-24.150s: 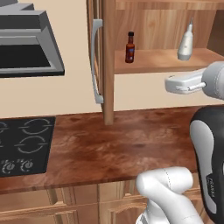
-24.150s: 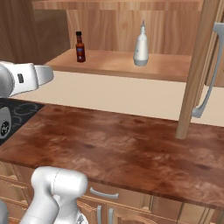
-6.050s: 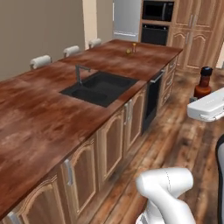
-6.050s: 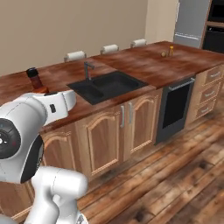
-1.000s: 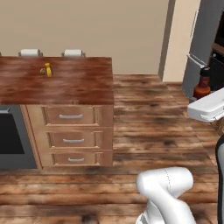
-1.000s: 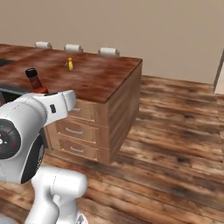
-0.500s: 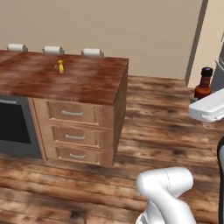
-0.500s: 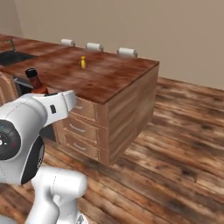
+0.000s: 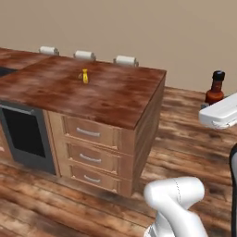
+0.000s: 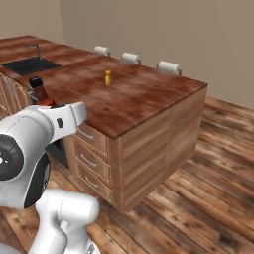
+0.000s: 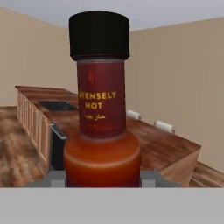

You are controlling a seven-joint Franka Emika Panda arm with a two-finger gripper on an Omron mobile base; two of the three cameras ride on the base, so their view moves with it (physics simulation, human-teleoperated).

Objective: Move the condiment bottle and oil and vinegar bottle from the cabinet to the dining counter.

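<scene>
The hand view has the bottle [image 11: 103,118] upright and close up, held in the pincer [image 11: 103,178], whose tips (small grey stubs at either side of the base) press on its orange-red lower body. That view alone gives the label: a dark red neck band with yellow lettering reading "HOT", under a black cap. Beyond the bottle it shows the island [image 11: 166,146] running away to the left, with a black sink [image 11: 57,105] set in its top.

The left base view shows the bottle [image 9: 215,88] from behind, its cap and neck rising above the white forearm, out over the plank floor [image 9: 194,139] and well clear of the island's [image 9: 115,99] near corner. A small yellow item [image 9: 84,76] stands on the top well to the left of the pincer, and three stool backs [image 9: 84,55] line the far edge.

The right base view puts the bottle [image 10: 38,92] just behind the forearm, with the sink [image 10: 30,65] and the yellow item [image 10: 107,77] on the top beyond it. The island's [image 10: 163,99] end panel and drawer fronts [image 10: 89,158] meet at a sharp corner, and bare floor [image 10: 208,188] spreads wide to the right of it.
</scene>
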